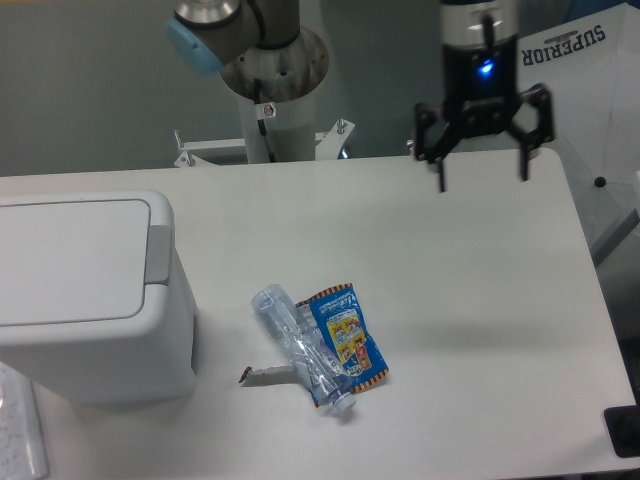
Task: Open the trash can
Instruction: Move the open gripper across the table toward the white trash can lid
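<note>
The trash can (85, 295) is a large white boxy bin at the left of the table, with its flat recessed lid down and a grey push tab (158, 255) on its right edge. My gripper (483, 172) hangs open in the air above the table's far right part, fingers pointing down and nothing between them. It is far to the right of the trash can and well above the tabletop.
A crushed clear plastic bottle (300, 345) and a blue snack wrapper (346, 335) lie side by side near the table's middle front. The arm's base column (275, 100) stands behind the far edge. A white sheet (20, 430) lies at the front left corner.
</note>
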